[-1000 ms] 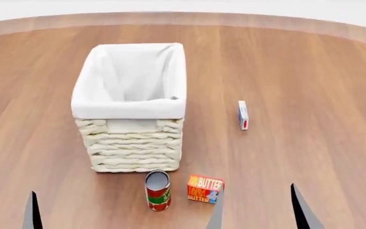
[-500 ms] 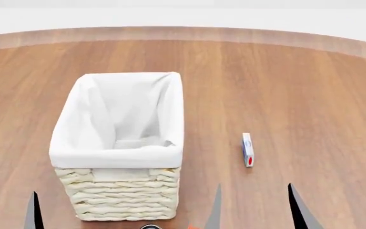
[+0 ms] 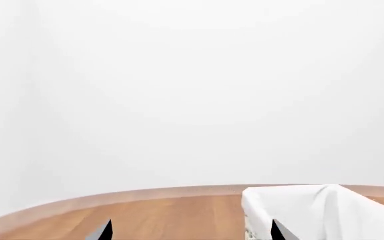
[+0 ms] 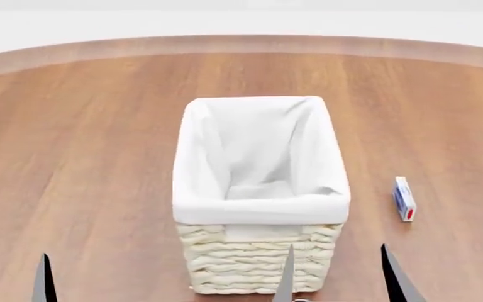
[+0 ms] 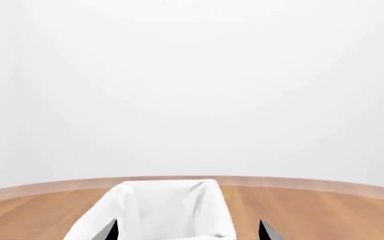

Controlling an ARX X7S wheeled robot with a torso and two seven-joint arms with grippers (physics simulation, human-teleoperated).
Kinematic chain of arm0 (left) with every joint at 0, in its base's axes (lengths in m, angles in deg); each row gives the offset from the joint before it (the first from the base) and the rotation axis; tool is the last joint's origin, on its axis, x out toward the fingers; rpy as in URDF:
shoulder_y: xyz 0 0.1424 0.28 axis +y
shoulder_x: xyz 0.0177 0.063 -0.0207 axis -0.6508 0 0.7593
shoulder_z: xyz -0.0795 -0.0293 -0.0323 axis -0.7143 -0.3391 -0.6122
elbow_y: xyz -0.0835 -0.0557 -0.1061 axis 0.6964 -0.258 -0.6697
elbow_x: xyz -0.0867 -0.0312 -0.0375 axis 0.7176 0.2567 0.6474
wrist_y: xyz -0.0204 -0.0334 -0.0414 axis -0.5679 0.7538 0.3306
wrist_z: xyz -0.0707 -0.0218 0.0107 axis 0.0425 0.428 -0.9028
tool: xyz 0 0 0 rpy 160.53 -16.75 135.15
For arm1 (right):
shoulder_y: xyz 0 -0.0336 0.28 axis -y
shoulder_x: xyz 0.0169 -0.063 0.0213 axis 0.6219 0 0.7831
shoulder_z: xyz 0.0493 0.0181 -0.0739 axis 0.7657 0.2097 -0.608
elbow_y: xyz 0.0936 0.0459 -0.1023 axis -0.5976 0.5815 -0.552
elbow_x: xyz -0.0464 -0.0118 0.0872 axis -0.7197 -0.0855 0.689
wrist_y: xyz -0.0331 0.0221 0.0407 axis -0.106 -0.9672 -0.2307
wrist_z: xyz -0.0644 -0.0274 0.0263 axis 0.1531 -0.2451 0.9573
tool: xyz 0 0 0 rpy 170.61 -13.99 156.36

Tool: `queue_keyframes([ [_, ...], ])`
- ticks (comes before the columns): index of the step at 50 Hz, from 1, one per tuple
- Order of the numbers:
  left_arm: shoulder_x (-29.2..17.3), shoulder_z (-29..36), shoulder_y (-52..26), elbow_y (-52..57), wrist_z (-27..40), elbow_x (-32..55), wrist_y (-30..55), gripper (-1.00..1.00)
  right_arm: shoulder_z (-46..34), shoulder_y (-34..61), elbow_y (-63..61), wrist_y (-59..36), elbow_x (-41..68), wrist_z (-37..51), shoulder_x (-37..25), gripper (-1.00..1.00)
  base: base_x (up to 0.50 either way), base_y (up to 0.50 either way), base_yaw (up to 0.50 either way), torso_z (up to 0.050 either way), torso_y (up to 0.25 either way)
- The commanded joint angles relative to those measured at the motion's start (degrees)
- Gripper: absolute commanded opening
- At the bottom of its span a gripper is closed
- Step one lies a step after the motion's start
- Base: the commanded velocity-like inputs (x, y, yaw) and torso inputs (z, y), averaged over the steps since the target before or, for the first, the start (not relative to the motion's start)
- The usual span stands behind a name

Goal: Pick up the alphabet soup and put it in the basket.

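Note:
The alphabet soup is out of view in every frame. The basket (image 4: pixel 258 211) is cream wicker with a white cloth lining and stands upright mid-table; nothing shows inside it. Its near wall is just beyond my right gripper (image 4: pixel 338 280), which is open with nothing between its tips. The right wrist view has the basket (image 5: pixel 158 210) straight beyond the open right gripper (image 5: pixel 188 231). Of the left arm, only one fingertip (image 4: pixel 43 280) shows in the head view. In the left wrist view the open left gripper (image 3: pixel 192 231) is over bare wood, with the basket (image 3: pixel 325 210) off to one side.
A small blue, white and red box (image 4: pixel 404 199) lies on the wood to the right of the basket. The round wooden table's far edge (image 4: pixel 241 44) curves across the back, with a plain white wall behind it.
The head view has tilted up and swung left, so the basket now sits in the middle. The red-and-green can and butter box have dropped out of view. Fingertips hold their places in frame.

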Motion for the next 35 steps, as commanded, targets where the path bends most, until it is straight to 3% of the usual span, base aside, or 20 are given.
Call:
queue_keyframes([
  [1, -0.52, 0.40, 0.08, 0.11, 0.61, 0.13, -0.07, 1.00, -0.41, -0.27, 0.14, 0.44, 0.03, 0.59, -0.40, 1.00, 0.00, 0.50, 0.00, 0.000, 0.000],
  [8, -0.84, 0.62, 0.09, 0.11, 0.89, 0.27, -0.07, 1.00, -0.45, -0.39, 0.26, 0.83, 0.67, 0.69, -0.58, 1.00, 0.00, 0.50, 0.00, 0.000, 0.000],
  [24, -1.45, 0.96, -0.21, -0.49, 1.56, 0.60, -0.17, 1.00, -1.32, -0.48, -2.03, 1.30, -0.58, 0.72, -2.78, 1.00, 0.00, 0.00, 0.00, 0.000, 0.000],
  [28, -1.54, 1.02, -0.43, -1.00, 1.79, 0.60, -0.28, 1.00, 1.22, -0.59, -5.20, -1.39, 1.55, 0.16, -5.48, 1.00, 0.00, 0.00, 0.00, 0.000, 0.000],
  [35, -1.53, 1.32, -1.28, -2.55, 2.31, 0.23, -0.24, 1.00, 14.96, -5.31, -7.97, -3.21, 11.74, -1.84, -11.45, 1.00, 0.00, 0.00, 0.00, 0.000, 0.000],
])
